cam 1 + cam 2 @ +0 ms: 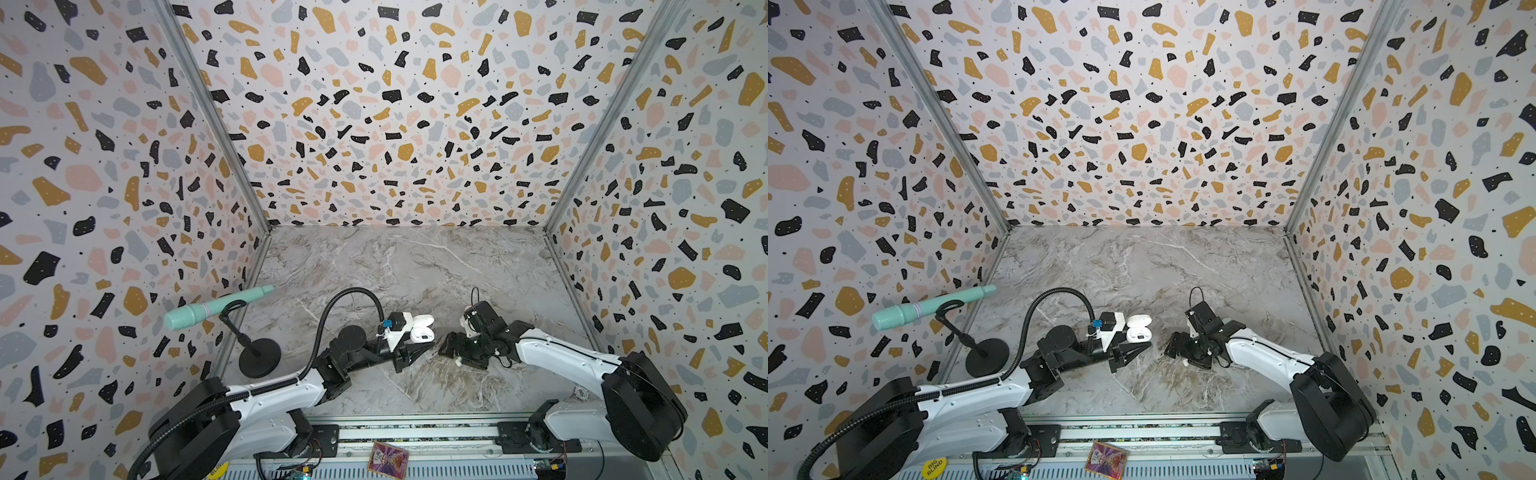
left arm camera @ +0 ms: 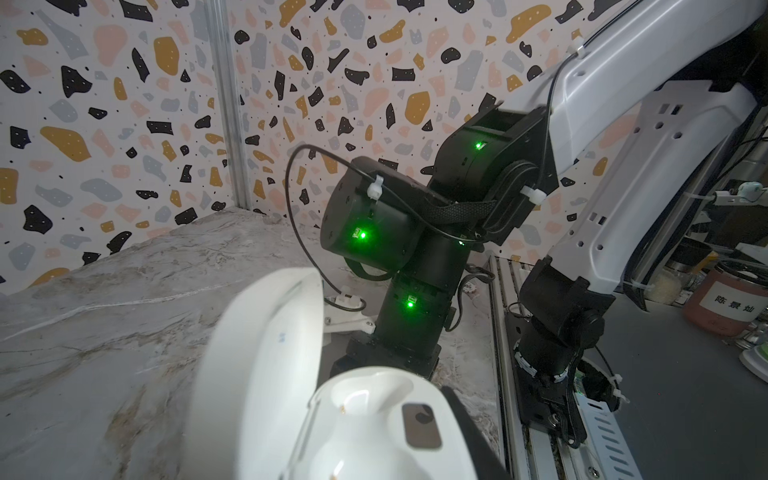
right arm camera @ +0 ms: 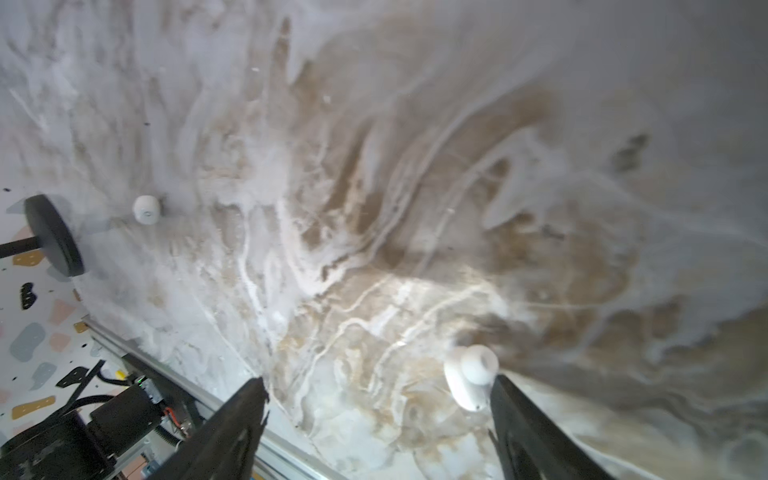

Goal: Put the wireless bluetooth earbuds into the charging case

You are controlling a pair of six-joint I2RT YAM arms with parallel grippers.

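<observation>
The white charging case (image 1: 422, 329) (image 1: 1139, 328) hangs well above the marble table with its lid (image 2: 266, 365) swung open, and both sockets of its body (image 2: 374, 419) are bare. My left gripper (image 1: 417, 340) is shut on the case; one black finger (image 2: 469, 432) shows along its side. My right gripper (image 3: 378, 386) (image 1: 453, 353) points down at the table, open, with nothing between its fingers. A white earbud (image 3: 469, 376) (image 1: 458, 362) (image 1: 1185, 362) lies on the table just inside one fingertip. Another white earbud (image 3: 146, 209) lies farther off.
A mint microphone (image 1: 216, 309) leans on a black stand with a round base (image 1: 259, 357) at the left wall. A colourful card (image 1: 388, 457) rests on the front rail. A small round chip (image 1: 581, 391) lies by the right arm's base. Patterned walls close three sides.
</observation>
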